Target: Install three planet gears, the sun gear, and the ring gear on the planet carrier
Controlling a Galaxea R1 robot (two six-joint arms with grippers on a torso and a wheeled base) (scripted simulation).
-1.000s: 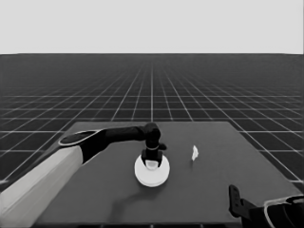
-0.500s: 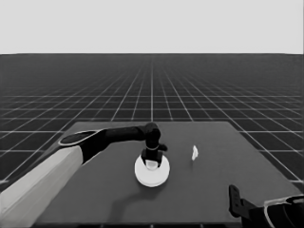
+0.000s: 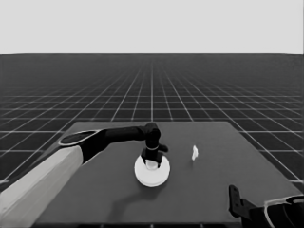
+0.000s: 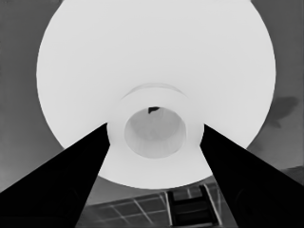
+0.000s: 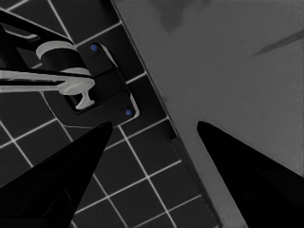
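Observation:
The larger round part (image 3: 153,177) lies flat at the table's middle, and no other round part shows. My left gripper (image 3: 152,163) stands upright over its centre. In the left wrist view the larger round part (image 4: 142,57) fills the picture, and my left gripper (image 4: 155,127) has its two fingers pressed against either side of the raised collar around the central hole. The planet gears, the sun gear and the smaller round part are hidden. My right gripper (image 3: 235,202) waits at the lower right corner; the right wrist view shows it (image 5: 154,126) open and empty.
A thin white piece (image 3: 194,152) lies on the table (image 3: 213,190) to the right of the larger round part. The left arm's pale grey part fills the lower left corner. Past the table's edge, dark machinery with blue lights (image 5: 95,90) shows.

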